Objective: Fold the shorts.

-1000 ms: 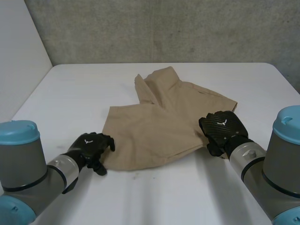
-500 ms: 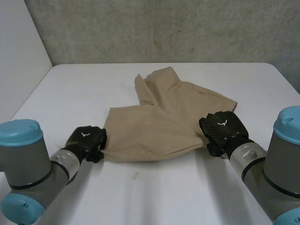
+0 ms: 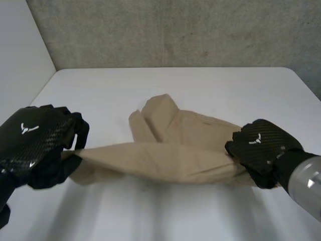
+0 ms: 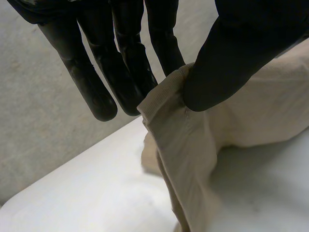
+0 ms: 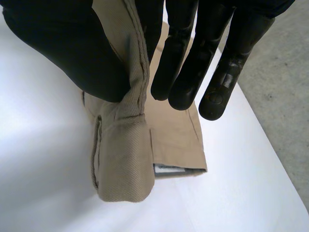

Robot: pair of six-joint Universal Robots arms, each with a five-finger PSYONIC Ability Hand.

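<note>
thumb and straight fingers (image 4: 126,72) of the left hand (image 3: 37,145) pinch one corner of the tan cloth shorts (image 3: 165,160); the right hand (image 3: 261,150) pinches the opposite corner, that edge lifted taut, the rest on the white table (image 3: 200,85). both pinches look shallow: a harder pull could slip a corner free.

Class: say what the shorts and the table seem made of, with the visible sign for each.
The shorts: probably woven cotton twill, matte tan; diagonal ribs and stitched seams show. The table: smooth white, slight sheen, perhaps laminate or painted board.
</note>
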